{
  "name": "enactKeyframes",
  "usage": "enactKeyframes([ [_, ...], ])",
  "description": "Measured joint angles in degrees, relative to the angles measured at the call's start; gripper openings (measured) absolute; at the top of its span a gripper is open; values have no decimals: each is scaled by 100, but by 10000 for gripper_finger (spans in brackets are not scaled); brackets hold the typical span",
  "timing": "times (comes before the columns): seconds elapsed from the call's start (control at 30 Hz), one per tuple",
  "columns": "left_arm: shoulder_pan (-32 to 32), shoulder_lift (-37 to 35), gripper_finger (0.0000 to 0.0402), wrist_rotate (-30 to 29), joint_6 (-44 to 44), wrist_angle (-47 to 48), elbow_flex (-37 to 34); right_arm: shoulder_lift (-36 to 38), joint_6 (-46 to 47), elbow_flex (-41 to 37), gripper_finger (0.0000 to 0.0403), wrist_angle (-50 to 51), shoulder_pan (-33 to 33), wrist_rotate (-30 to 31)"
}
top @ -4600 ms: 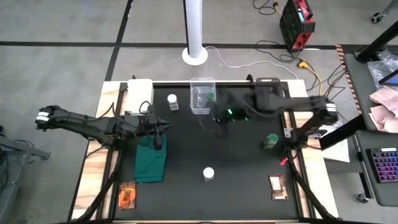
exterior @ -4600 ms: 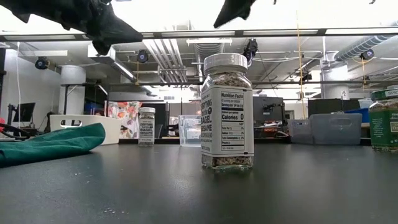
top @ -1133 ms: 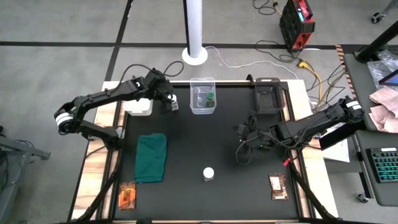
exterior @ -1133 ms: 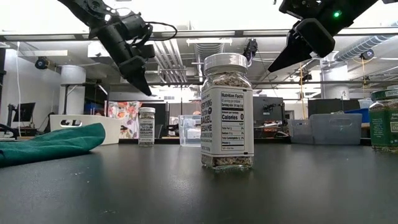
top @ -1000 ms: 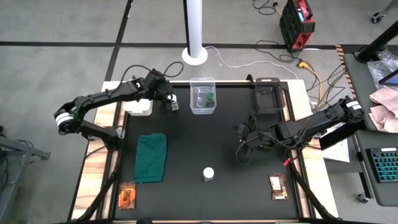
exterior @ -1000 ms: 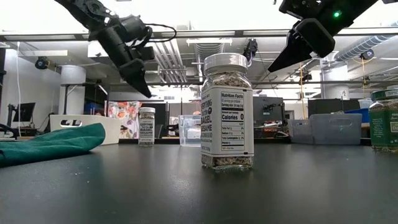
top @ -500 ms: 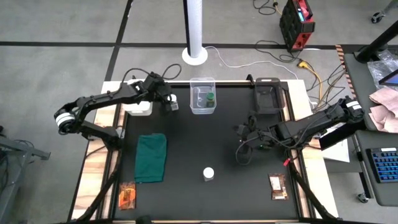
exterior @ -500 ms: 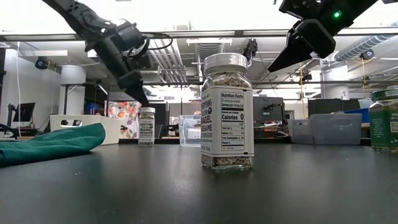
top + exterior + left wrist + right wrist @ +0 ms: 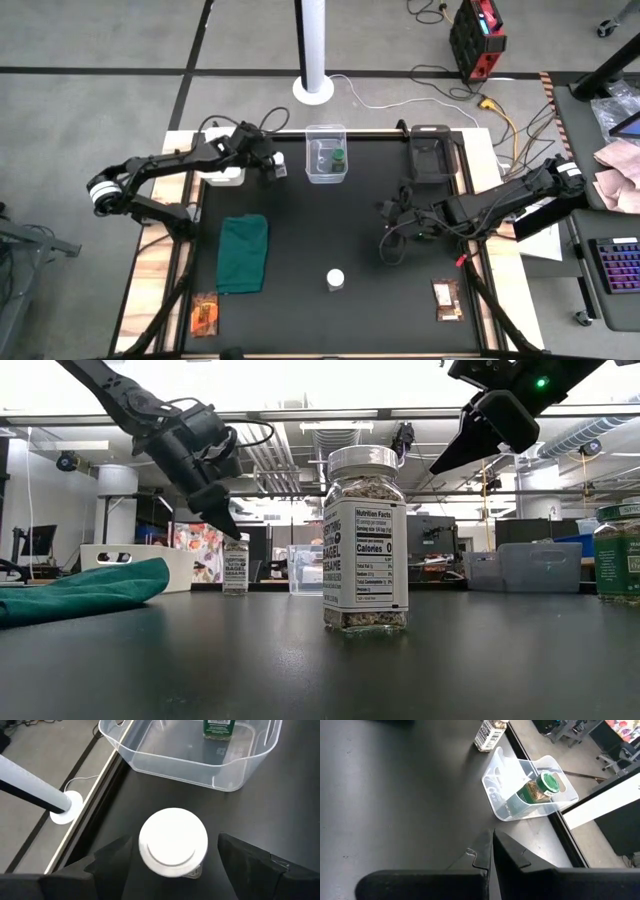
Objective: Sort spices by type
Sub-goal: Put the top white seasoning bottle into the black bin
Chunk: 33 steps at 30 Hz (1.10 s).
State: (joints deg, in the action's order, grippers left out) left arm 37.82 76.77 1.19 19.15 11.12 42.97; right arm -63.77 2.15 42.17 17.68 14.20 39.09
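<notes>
Two white-lidded jars stand on the black tabletop (image 9: 300, 250): the near jar (image 9: 366, 540), at about 6 o'clock of the tabletop, shows a label reading "Nutrition Facts" and "Calories 0", with "BAGEL" running up its side. The far jar (image 9: 173, 843), at about 11 o'clock, carries a label too small to read. The left gripper (image 9: 175, 855) hangs over this far jar, its jaws spread wide on either side of the white lid and not touching it; it is lower and closer to the jar than half a second earlier. Just beside the far jar, toward 12 o'clock, sits the clear plastic box (image 9: 327, 155) with one green-lidded jar (image 9: 538, 788) inside; its label is unreadable. A second green-lidded jar (image 9: 620, 552) shows at the right edge of the low view. The right gripper (image 9: 491, 851), at about 3 o'clock above the tabletop, has its jaws pressed together and empty, unmoved since a second ago. One orange-brown packet (image 9: 205, 315) lies at 7 o'clock, the other packet (image 9: 447, 299) at 5 o'clock. The dark green cloth (image 9: 243, 253) lies at 8 o'clock.
</notes>
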Motion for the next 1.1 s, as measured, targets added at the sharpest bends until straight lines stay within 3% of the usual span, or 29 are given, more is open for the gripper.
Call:
enactKeyframes([
  [0.73, 0, 22, 260, 177, -251, -628, -305, 0, -148, 0, 9, -44, 0, 0],
  [1.1, -13, 1015, 256, 198, -332, -805, -87, 0, -174, 0, 9, -68, 0, 2],
])
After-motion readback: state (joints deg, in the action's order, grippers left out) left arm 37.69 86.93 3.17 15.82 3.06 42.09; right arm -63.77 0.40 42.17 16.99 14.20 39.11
